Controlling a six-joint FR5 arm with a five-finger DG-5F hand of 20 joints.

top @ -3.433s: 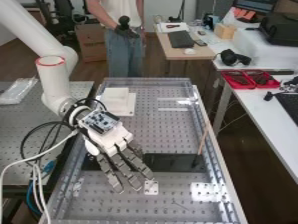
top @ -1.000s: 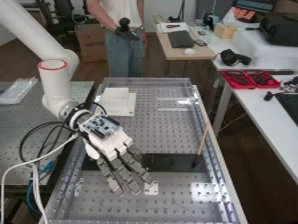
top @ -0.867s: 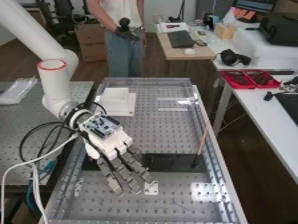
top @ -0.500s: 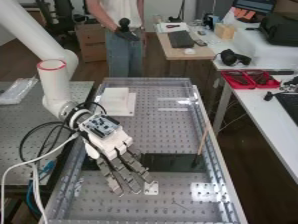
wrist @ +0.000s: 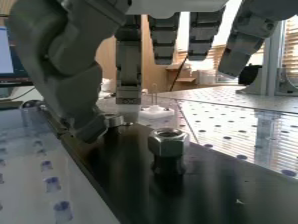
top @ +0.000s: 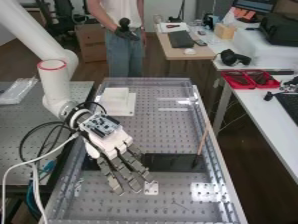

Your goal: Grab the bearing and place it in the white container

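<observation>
The one likely bearing [wrist: 114, 120], a small metal cylinder, is on the single black strip [top: 176, 162], beside the thumb; whether they touch I cannot tell. The hand [top: 106, 141] is open, fingers fairly straight, so grasp, lift and placing seem left. One hex nut [wrist: 167, 142] stands nearby. One white container [top: 117, 98] sits at twelve o'clock from the hand in the high view.

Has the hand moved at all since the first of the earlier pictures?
Yes, slightly: in the high view the hand has shifted a little down the picture, farther from the white box, which has stayed put.
</observation>
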